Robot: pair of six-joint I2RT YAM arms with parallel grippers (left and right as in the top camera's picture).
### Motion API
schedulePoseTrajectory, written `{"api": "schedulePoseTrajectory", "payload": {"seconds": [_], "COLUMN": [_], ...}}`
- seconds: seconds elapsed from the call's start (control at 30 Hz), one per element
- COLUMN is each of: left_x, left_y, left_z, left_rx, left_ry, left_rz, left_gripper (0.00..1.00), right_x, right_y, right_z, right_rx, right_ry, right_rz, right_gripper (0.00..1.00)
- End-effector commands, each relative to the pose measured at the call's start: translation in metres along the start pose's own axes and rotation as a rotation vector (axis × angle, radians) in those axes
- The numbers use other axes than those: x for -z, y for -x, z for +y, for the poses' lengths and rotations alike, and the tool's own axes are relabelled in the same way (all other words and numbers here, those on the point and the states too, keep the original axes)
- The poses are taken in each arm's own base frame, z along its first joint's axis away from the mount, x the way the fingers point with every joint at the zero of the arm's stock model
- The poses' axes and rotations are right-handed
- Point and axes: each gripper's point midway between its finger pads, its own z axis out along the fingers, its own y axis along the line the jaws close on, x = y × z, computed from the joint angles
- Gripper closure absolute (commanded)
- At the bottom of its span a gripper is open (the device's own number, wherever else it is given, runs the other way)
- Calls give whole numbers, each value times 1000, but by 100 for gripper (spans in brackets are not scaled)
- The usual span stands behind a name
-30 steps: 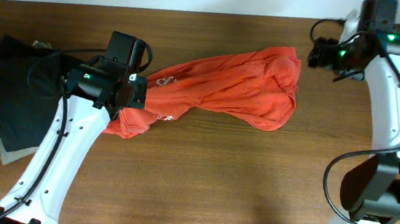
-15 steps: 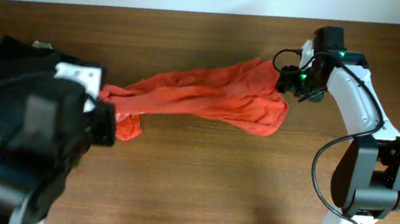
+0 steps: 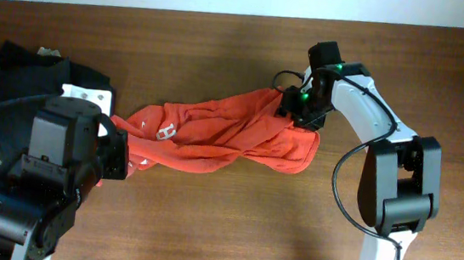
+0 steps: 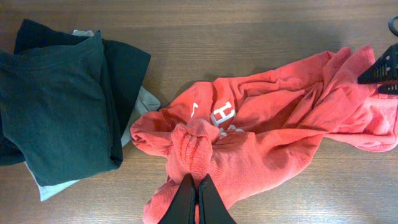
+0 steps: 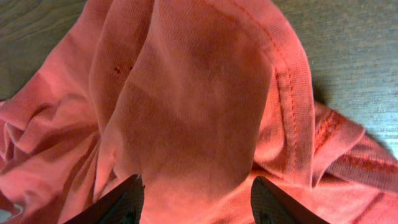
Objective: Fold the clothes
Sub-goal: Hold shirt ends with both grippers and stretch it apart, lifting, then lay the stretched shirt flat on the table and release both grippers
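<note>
Barely begun, by the look of it. No fold made yet in the red-orange short-sleeved fabric T-shirt (image 3: 214, 141): bunched into a twisted, rope-like strip across the middle of the brown wooden surface (image 3: 205, 230), running from lower left to upper right, with only part of the white chest print (image 4: 221, 115) showing among the creases.

Left claw (image 4: 198, 200) pinched tight, fingers pressed together on a gathered knob of cloth at the shirt's left end. Right claw (image 5: 196, 199) at the opposite end, jaws standing fairly wide with a thick fold of red-orange cloth filling the gap between them; judged to be still closing on that fold, not yet clamped.

Off to the left, just beside the shirt's left end, a stack of black and dark navy folded garments (image 4: 56, 106), with something paler underneath.

Left to do, judging from this: spread the shirt flat, smooth out the twist, find sleeves and hem, then make every fold. Likely snag: the left grip on bunched cloth and not on clean edges, so hard to open out evenly.
</note>
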Motion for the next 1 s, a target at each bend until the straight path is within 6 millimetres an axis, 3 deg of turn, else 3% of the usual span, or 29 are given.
{"api": "schedulePoseTrajectory", "payload": {"seconds": [0.0,0.03,0.07,0.13,0.2,0.23,0.27,0.3,0.37,0.4,0.43,0.53,0.67,0.83,0.87,0.97], "left_x": [1,1,1,1,1,-3,-8,-17,-34,-45,-53,-68,-60,31,57,107], "left_y": [1,1,1,7,30,54,74,93,118,126,126,109,107,139,140,132], "left_z": [4,4,4,3,3,4,-1,-6,-14,-18,-20,-25,-24,-10,-5,8], "left_rx": [10,10,10,16,35,28,-10,-58,-120,-120,-123,-93,-110,-66,-51,-21], "left_ry": [17,18,18,14,23,49,47,49,57,56,56,27,21,2,-3,-13], "left_rz": [-8,-7,-8,-33,-120,-200,-255,-304,-357,-364,-351,-266,-271,-512,-572,-683], "left_gripper": [100,100,100,100,100,100,100,100,100,100,100,100,100,100,100,100], "right_x": [-19,-22,-21,9,78,147,190,245,309,323,323,306,316,399,422,476], "right_y": [-3,0,5,31,69,97,110,118,111,101,94,71,60,20,3,-40], "right_z": [-5,-6,-5,-8,-16,-24,-28,-34,-49,-62,-74,-112,-109,-78,-75,-80], "right_rx": [-24,-23,-19,14,35,33,35,44,24,13,7,-56,-49,0,1,-35], "right_ry": [-13,-13,-5,19,32,42,46,44,15,-42,-101,-289,-288,-265,-262,-276], "right_rz": [31,24,6,-69,-187,-308,-384,-484,-582,-587,-567,-442,-450,-676,-740,-895], "right_gripper": [59,89,96,96,96,96,96,96,96,96,96,96,96,96,96,96]}}
